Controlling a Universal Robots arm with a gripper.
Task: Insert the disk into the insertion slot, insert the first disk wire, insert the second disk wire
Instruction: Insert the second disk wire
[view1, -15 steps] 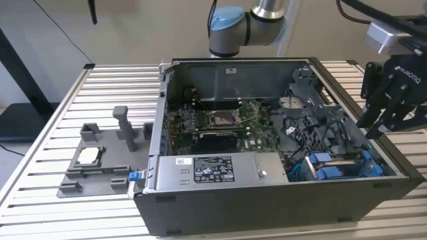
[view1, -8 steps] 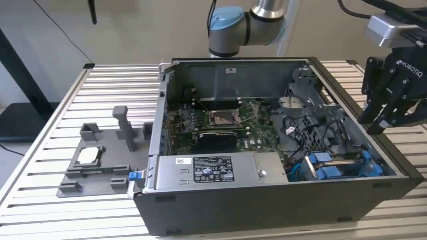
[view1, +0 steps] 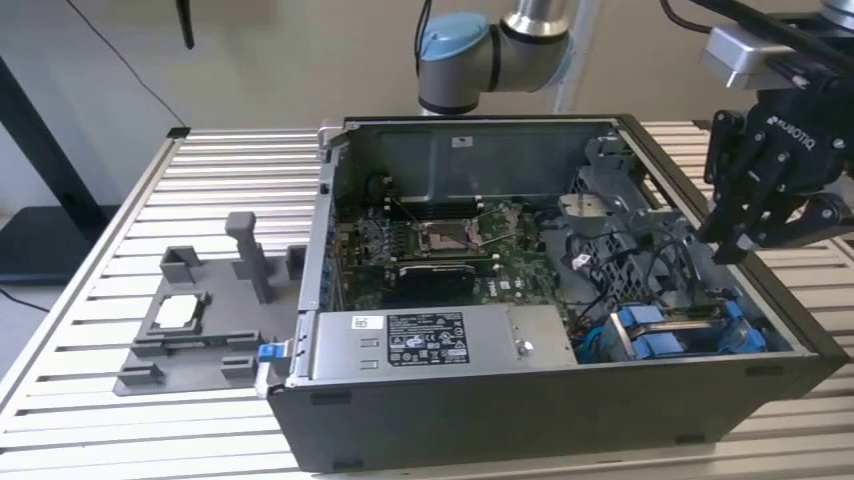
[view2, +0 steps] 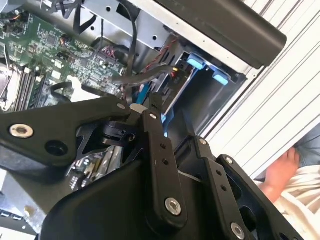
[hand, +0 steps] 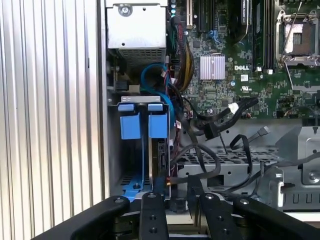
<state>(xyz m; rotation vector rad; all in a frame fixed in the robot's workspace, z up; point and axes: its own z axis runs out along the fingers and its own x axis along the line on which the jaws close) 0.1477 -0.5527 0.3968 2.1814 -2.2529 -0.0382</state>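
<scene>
The gripper (view1: 738, 248) hangs over the far corner of the case (view1: 534, 425); it is partly open. The disk (view1: 663, 343) lies inside the case, just below it. In the first wrist view the disk (hand: 150, 125) sits in the bay (hand: 114, 165) just beyond the gripper (hand: 176, 195), blue tabs facing it, with loose black wires (hand: 220, 125) close beside.

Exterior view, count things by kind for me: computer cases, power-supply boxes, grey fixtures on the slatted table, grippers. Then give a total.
Computer case: 1
Power-supply box: 1
Grey fixture: 1
Gripper: 1
Total: 4
</scene>
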